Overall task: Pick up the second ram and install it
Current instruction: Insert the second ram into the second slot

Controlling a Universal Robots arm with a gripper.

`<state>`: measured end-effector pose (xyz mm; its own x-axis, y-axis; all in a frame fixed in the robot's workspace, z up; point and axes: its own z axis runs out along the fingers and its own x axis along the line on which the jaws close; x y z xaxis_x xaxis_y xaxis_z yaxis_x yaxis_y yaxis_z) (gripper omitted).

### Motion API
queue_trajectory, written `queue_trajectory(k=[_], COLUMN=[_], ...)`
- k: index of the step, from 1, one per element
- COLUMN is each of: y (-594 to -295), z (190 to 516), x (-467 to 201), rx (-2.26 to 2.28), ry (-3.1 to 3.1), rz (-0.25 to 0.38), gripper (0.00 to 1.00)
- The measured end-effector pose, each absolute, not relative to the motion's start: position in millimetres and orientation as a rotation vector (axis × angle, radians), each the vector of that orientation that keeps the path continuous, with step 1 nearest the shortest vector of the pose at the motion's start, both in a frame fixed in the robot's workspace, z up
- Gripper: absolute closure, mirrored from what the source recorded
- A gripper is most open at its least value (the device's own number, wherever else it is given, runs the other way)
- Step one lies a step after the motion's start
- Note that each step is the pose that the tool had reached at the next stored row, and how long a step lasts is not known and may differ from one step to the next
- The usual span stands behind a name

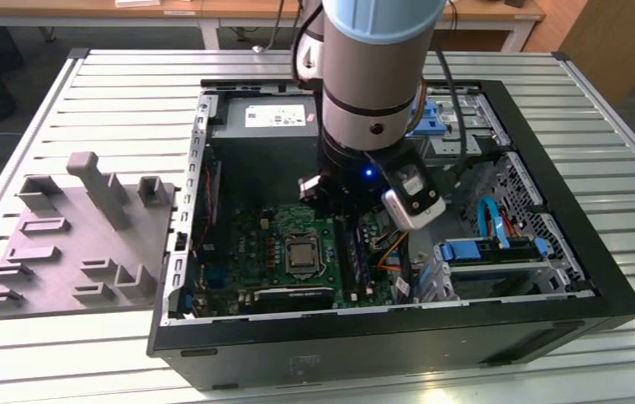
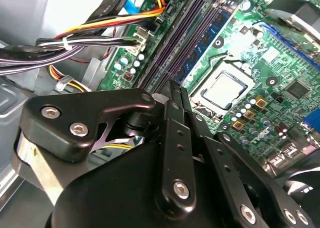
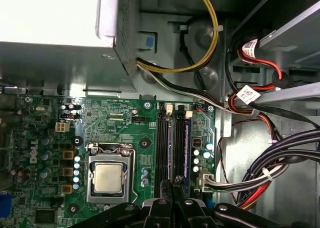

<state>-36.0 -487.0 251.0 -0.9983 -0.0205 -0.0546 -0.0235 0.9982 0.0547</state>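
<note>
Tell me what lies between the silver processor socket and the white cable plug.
Long black memory slots, side by side, separate the processor socket from the white plug, seen in the first wrist view.

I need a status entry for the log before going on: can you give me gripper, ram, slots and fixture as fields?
gripper: shut, nothing seen held, tips low over the memory slots
ram: one dark blue stick lying in the slot row, on the side toward the CPU socket; cannot tell if latched
fixture: grey, outside the case, at the exterior view's left
</note>
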Motion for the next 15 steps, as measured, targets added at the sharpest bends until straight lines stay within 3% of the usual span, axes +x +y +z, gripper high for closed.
queue_trajectory(k=[15], y=[-487.0], z=[231.5], x=[-36.0], rx=[-0.023], ry=[3.086], rz=[0.085], gripper=[0.87])
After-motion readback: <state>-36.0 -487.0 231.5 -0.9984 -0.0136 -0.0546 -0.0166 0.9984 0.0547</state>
